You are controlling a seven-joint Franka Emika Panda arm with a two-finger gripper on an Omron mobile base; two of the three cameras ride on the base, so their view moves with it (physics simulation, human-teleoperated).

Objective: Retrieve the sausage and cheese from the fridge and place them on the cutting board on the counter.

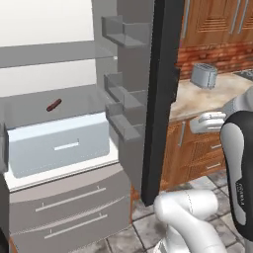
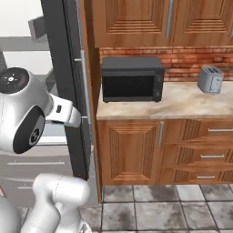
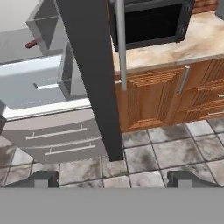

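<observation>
The fridge [image 1: 59, 148] stands open, with a white interior and a pale drawer [image 1: 59, 143]. A dark red sausage [image 1: 54, 105] lies on the glass shelf above that drawer and also appears as a small sausage [image 3: 30, 44] at the upper left of the hand view. My gripper [image 3: 113, 179] hangs open over the tiled floor in front of the fridge door's edge [image 3: 92, 74], well short of the sausage, with nothing between its fingertips [image 3: 43, 178]. The beige counter [image 2: 182, 102] lies to the right. The cheese and the cutting board are out of view.
The open dark fridge door [image 1: 160, 99] with its bins juts out between the fridge interior and the counter. A black microwave [image 2: 132, 78] and a grey toaster [image 2: 210, 79] stand on the counter. Two grey freezer drawers [image 1: 69, 207] sit below the fridge compartment.
</observation>
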